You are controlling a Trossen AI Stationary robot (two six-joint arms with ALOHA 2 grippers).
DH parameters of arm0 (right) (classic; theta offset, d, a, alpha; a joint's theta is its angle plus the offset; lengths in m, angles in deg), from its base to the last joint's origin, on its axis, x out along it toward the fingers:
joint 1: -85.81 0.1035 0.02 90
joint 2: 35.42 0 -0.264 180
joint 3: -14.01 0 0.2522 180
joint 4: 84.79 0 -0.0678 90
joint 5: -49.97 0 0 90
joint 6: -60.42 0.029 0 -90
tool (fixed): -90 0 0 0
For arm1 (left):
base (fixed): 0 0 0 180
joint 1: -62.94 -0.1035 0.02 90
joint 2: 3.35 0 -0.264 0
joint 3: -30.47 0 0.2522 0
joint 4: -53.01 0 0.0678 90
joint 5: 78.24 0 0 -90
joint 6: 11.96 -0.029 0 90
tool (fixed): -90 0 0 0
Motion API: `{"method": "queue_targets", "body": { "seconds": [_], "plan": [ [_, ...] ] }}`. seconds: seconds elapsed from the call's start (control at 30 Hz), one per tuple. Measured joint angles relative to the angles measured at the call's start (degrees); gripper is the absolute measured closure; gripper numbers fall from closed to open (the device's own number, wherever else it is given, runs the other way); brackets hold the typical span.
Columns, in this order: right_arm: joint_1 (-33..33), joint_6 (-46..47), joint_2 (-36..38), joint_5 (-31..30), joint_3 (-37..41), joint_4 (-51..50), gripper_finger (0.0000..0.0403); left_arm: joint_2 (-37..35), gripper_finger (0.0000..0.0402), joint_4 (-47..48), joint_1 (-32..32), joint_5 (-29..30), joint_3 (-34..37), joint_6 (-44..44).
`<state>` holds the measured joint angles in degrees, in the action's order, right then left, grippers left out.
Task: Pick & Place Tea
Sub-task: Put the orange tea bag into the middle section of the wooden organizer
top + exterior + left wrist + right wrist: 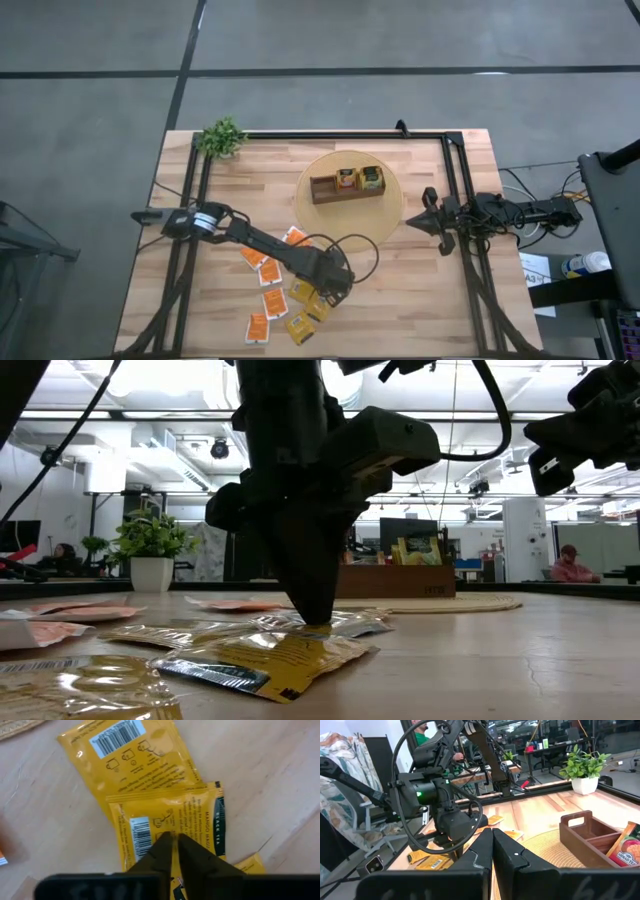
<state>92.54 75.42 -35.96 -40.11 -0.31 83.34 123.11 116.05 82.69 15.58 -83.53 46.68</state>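
Note:
Several flat tea sachets lie loose on the wooden table: orange ones point(272, 272) to the left and yellow ones point(302, 291) beside them. My left gripper point(337, 290) stands over the yellow group, pointing steeply down, its fingers point(162, 847) closed to a thin slit on one yellow sachet point(170, 815). That sachet overlaps a second yellow one point(130, 755). My right gripper point(415, 221) waits shut and level at the table's right side, touching nothing. My left gripper meets the yellow sachet's printed face point(172, 831) beside the barcode, about the middle of the sachet. Its fingertips come from above, pointing down, with only a thin slit between them. The sachet lies flat on the table point(345, 624), overlapping its neighbour.
A brown wooden box point(347, 186) with sachets standing in it sits on a round woven mat point(385, 215) at the far middle. A small potted plant point(222, 137) stands at the far left corner. A black frame point(455, 180) runs along the table's sides.

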Motion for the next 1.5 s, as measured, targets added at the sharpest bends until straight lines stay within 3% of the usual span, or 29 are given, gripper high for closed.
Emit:
{"method": "queue_targets", "body": {
  "seconds": [0.7,0.83,1.17,1.5],
  "plan": [
    [-0.02,-0.01,0.0,0.01,0.0,0.0,0.0394,-2.55,0.0385,0.35,0.6,-1.98,-4.82,-1.72],
    [-0.02,0.0,0.01,0.02,0.0,0.0,0.0394,-2.89,0.0354,0.43,0.72,-4.03,-5.89,-1.65],
    [-0.02,-0.01,-0.04,0.02,0.0,0.0,0.0394,-2.87,0.0224,0.23,1.14,-6.17,-7.21,4.46],
    [-0.02,0.01,-0.04,0.0,0.0,0.0,0.0394,-2.31,0.0205,-4.96,1.16,-7.73,-7.24,10.39]
  ]
}}
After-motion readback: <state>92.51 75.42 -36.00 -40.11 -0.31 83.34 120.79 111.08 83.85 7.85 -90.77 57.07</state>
